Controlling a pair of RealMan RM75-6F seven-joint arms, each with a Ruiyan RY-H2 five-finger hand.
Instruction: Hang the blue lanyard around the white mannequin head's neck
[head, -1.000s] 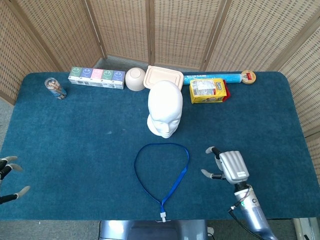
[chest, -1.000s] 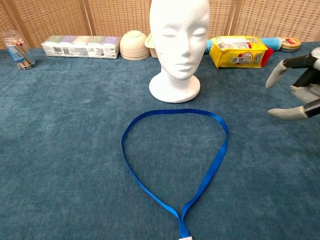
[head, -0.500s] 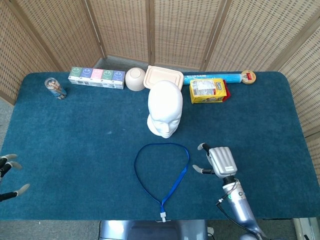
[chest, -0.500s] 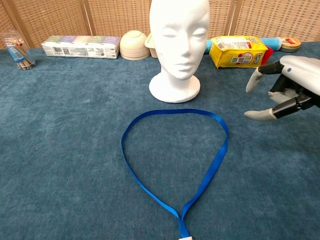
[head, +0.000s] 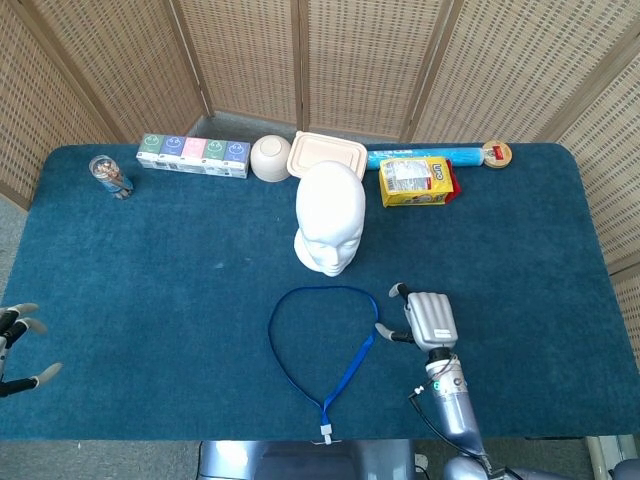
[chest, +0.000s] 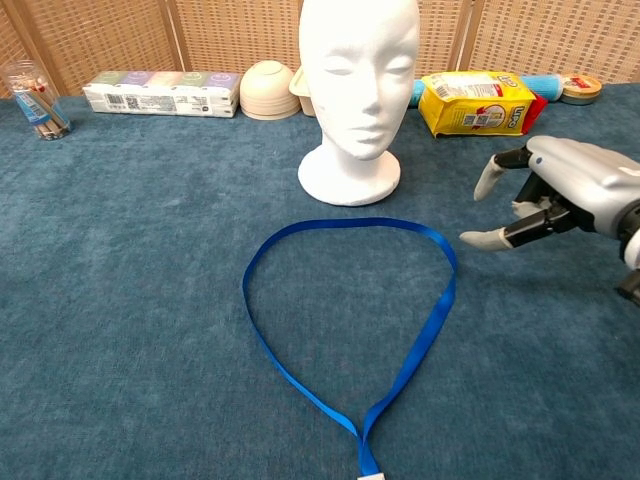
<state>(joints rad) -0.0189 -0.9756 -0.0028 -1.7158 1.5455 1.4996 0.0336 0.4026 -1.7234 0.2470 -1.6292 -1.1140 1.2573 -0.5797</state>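
Lanyard (chest: 352, 330) is lying flat in a loop just in front of the head (chest: 358, 92). My right hand (chest: 540, 195) is empty, fingers spread, beside the strap. I'd pinch low, near the right edge, before lifting.

The right hand (head: 424, 318) is hovering low with fingers (chest: 487, 238) spread, holding nothing, forearm running toward the near edge. The left hand (head: 14, 345) is showing only parted fingertips at the frame edge.
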